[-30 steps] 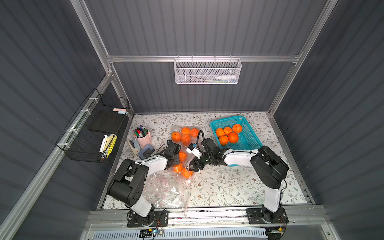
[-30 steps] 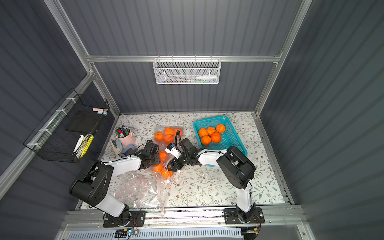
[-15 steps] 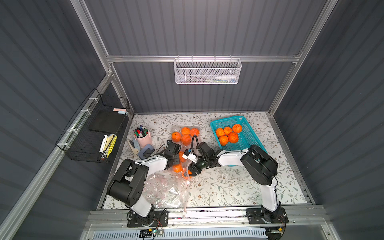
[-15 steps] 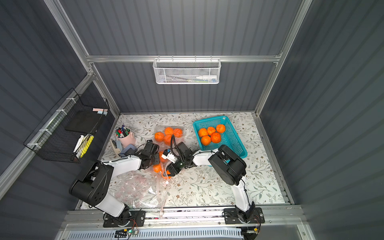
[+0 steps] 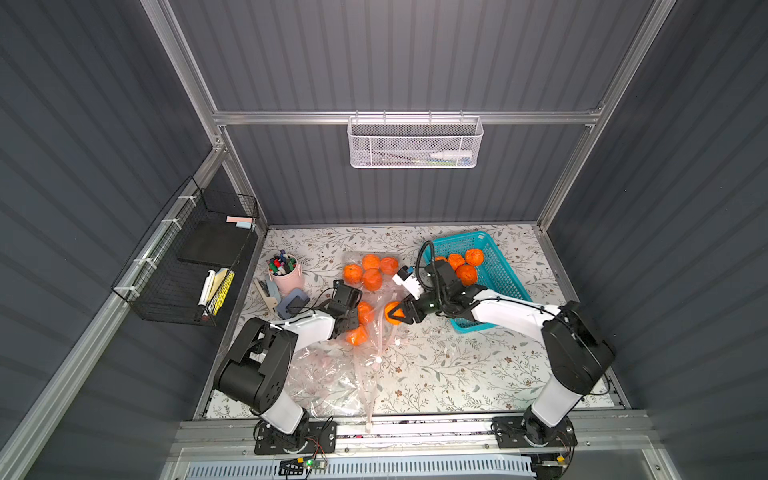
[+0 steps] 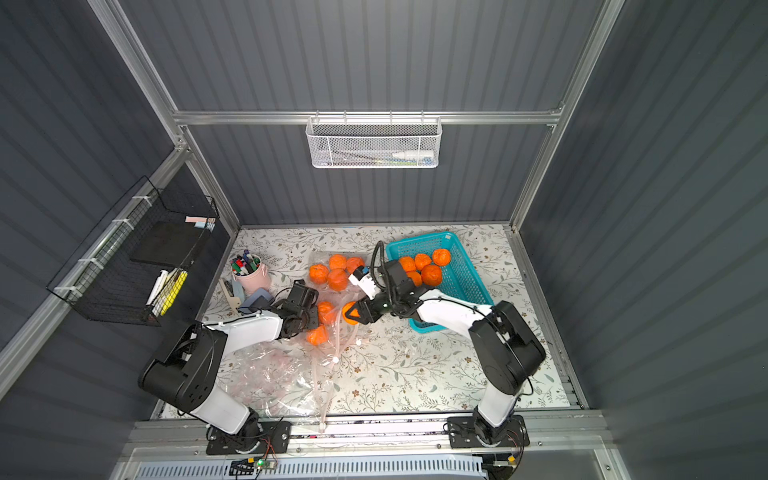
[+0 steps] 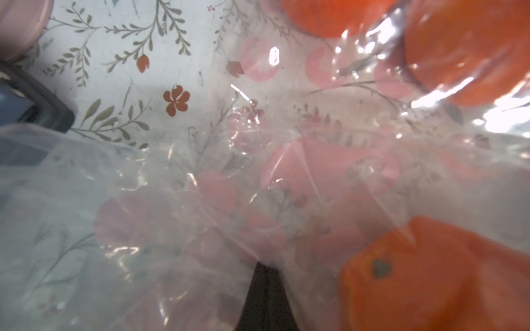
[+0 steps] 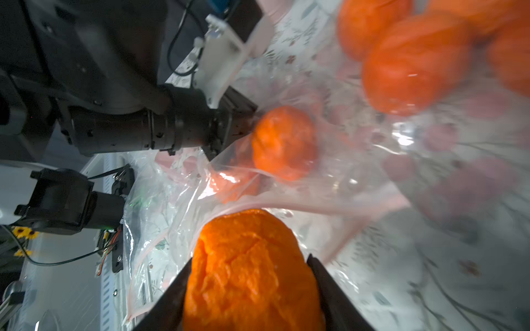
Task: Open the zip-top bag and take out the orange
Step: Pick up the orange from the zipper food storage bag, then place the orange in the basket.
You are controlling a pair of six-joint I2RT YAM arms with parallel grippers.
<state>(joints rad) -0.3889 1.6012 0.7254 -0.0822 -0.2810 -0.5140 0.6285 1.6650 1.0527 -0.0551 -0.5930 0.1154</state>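
Left arm low and folded. The left gripper (image 7: 266, 272) is pressed together, pinching the plastic of the clear bag (image 5: 374, 345). Right arm reaches across from beside the teal basket (image 5: 503, 274) — right gripper (image 5: 398, 312) clamps one orange (image 5: 390, 311) just beside the bag's pink zip strip, over the floral table (image 5: 457, 365). Grey ribbed walls. The orange is bright, rough-skinned and lumpy.

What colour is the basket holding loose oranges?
Turquoise. The basket shows best in a top view.
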